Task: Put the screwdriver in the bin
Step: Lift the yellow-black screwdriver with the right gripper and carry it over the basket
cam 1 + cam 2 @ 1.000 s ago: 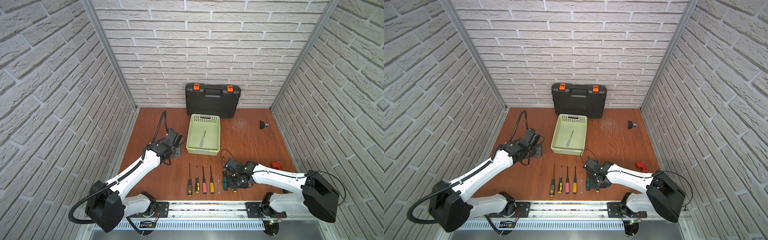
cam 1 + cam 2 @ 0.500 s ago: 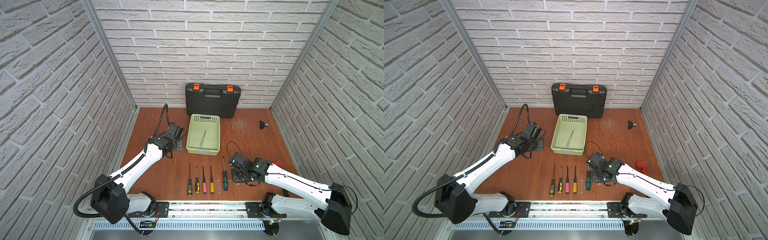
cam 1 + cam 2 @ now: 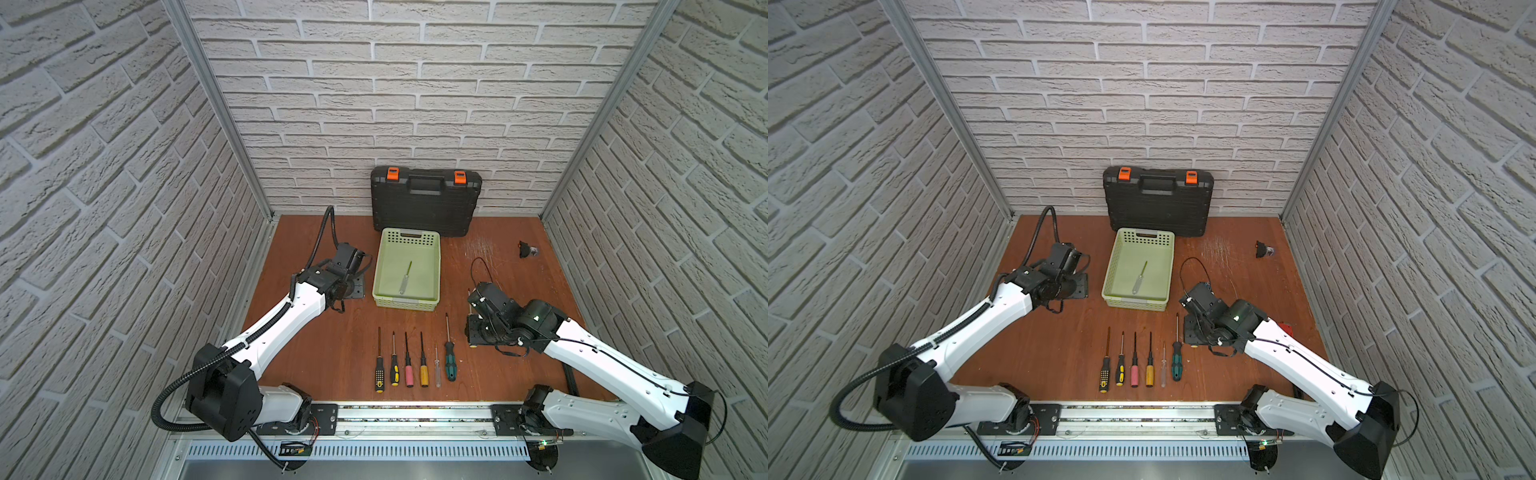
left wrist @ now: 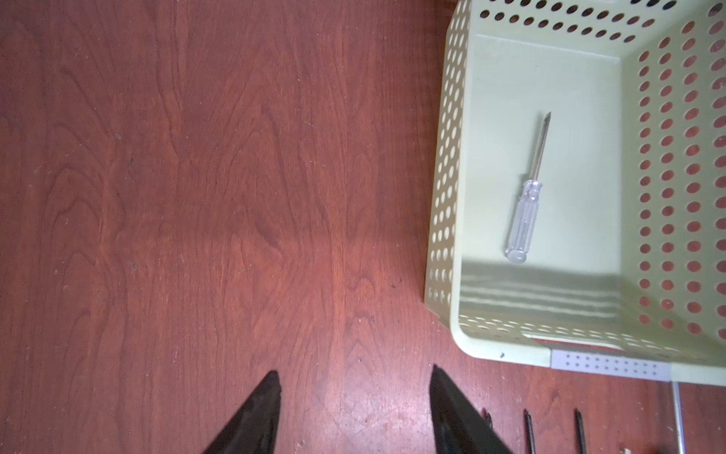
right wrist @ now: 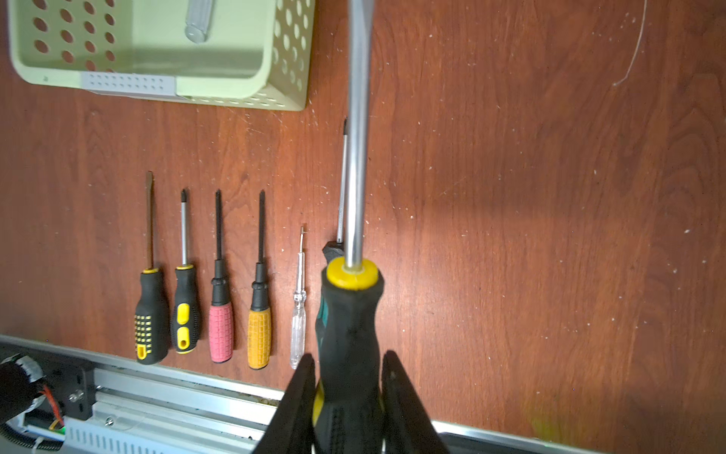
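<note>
Wooden tabletop (image 3: 332,357), bin (image 3: 388,302), toolcase (image 3: 424,208), screwdrivers (image 3: 409,368)

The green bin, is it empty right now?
No, a clear-handled screwdriver already lies on the floor of the bin.

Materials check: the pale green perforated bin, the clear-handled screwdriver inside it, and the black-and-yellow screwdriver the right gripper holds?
Pale green perforated bin: likely moulded plastic, smooth semi-gloss; punched holes, rounded corners.
Clear-handled screwdriver: transparent fluted handle, probably hard plastic; bright shaft looks like plated steel.
Black-and-yellow screwdriver, clamped in the right gripper: matte black grip, seemingly rubber; glossy yellow collar looks plastic; mirror-bright metal shaft.
</note>
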Available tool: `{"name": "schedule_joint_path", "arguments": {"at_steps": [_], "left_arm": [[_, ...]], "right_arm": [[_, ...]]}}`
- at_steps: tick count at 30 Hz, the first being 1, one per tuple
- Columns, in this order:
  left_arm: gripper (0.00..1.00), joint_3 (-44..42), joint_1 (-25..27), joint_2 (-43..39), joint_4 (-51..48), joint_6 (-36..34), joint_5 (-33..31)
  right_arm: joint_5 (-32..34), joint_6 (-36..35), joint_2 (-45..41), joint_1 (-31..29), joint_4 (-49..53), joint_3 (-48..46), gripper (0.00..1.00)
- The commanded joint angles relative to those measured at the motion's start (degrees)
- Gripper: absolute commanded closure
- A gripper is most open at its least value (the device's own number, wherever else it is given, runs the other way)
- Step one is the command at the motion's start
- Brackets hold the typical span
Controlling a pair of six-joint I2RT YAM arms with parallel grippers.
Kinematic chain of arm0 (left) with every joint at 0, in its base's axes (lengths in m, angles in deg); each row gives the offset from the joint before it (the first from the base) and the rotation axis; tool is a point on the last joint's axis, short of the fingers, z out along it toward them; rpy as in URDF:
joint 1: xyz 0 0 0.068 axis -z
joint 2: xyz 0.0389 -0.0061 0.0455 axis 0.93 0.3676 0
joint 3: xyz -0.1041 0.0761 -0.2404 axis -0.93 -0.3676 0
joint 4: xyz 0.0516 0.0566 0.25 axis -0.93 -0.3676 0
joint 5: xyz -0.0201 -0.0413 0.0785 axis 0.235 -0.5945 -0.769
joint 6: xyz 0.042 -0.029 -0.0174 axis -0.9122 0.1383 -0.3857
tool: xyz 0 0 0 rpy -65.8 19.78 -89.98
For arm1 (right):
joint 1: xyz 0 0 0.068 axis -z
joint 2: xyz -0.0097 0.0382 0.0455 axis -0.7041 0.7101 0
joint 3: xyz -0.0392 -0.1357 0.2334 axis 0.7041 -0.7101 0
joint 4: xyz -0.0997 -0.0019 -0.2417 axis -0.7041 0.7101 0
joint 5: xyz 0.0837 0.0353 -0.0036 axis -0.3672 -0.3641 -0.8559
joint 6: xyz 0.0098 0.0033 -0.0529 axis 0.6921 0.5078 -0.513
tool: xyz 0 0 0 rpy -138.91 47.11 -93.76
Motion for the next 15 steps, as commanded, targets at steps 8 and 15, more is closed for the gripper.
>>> {"name": "schedule_joint_path", "arguments": {"at_steps": [8,15], "left_arm": [[0.39,0.57,-0.72,-0.61,0.55,0.8,0.68],[0.39,-1.47,-0.88,-2.17,1.26,1.38,0.56]], "right_arm": [[-8.56,-5.02,8.07,4.87,-9.4,8.08,0.95],[-11.98,-9.0,18.15,6.6,-12.3,19.21,0.94]]}}
